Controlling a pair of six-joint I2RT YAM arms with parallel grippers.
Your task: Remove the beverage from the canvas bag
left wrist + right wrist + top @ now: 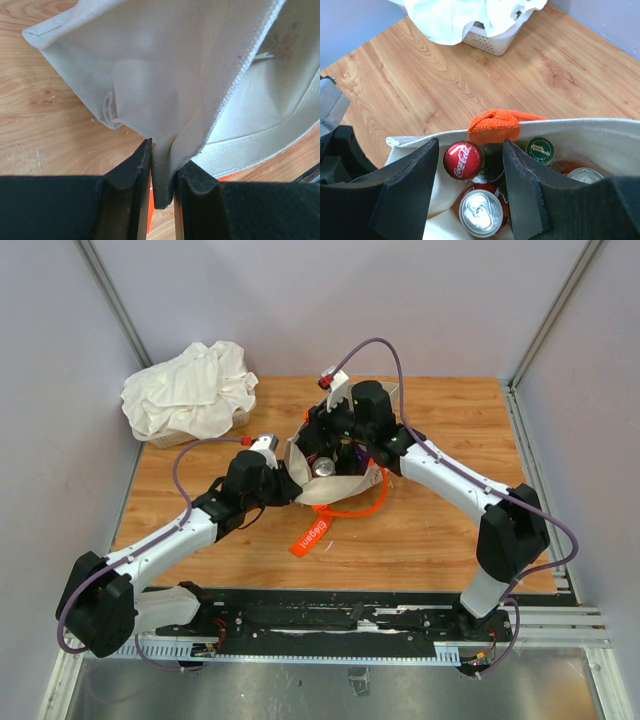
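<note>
Right jaws stand about half open over the mouth of the canvas bag (600, 137) and hold nothing. In the right wrist view the red-capped cola bottle (463, 160) sits in the gap between them, closer to the 9 o'clock finger. Its cap faces you, so judge the bottle upright, with its long axis running steeply across your line of approach. A silver-topped can (481, 211) lies just at 6 o'clock from that cap, touching or nearly so. A green-capped bottle (540, 150) sits at 3 o'clock, outside the other finger. The orange handle (494, 126) droops over the rim at 12 o'clock, just above the cap.

Left jaws are nearly closed, pinching a fold of the bag's rim. In the top view that pinch is at about 8 o'clock of the bag, which stands mid-tabletop (430, 530).

Your right arm is the one over the drinks. Going down, you will likely want the cap centred between the fingers and the handle kept out of the grip.
</note>
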